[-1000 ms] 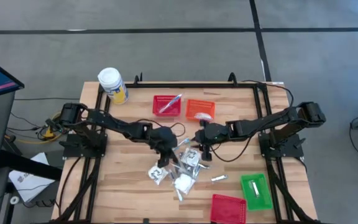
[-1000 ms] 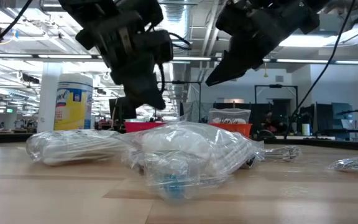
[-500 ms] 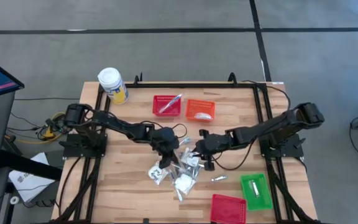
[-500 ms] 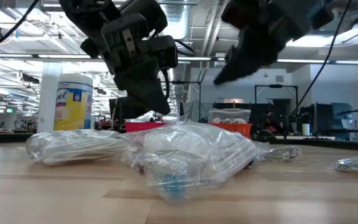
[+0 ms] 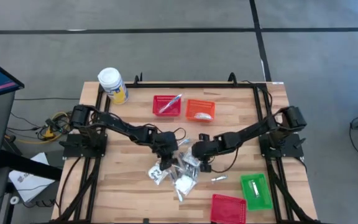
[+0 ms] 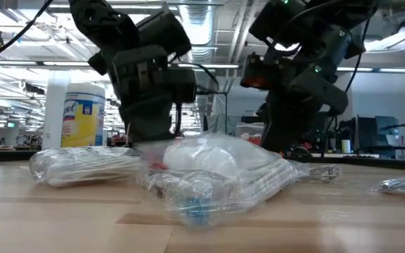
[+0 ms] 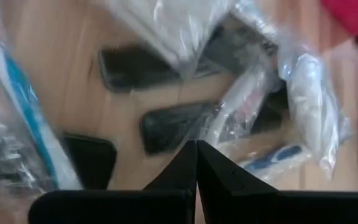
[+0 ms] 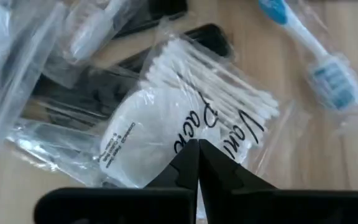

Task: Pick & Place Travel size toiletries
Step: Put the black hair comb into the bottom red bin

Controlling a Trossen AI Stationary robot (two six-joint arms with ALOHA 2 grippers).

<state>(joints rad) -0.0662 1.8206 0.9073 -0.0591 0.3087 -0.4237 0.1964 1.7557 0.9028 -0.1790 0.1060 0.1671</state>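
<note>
At surface centre, my left gripper (image 5: 165,163) and right gripper (image 5: 197,158) both have jaws clenched over the packets (image 5: 178,172); no grasp confirmed.

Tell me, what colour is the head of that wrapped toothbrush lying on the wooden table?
The wrapped toothbrush has a blue and white head, shown best in the right wrist view.

My matt black plastic fingers (image 8: 197,163) hang over glossy, crinkled clear-plastic toiletry packets (image 8: 185,118) lying on the smooth pale wooden table (image 5: 123,180).
</note>
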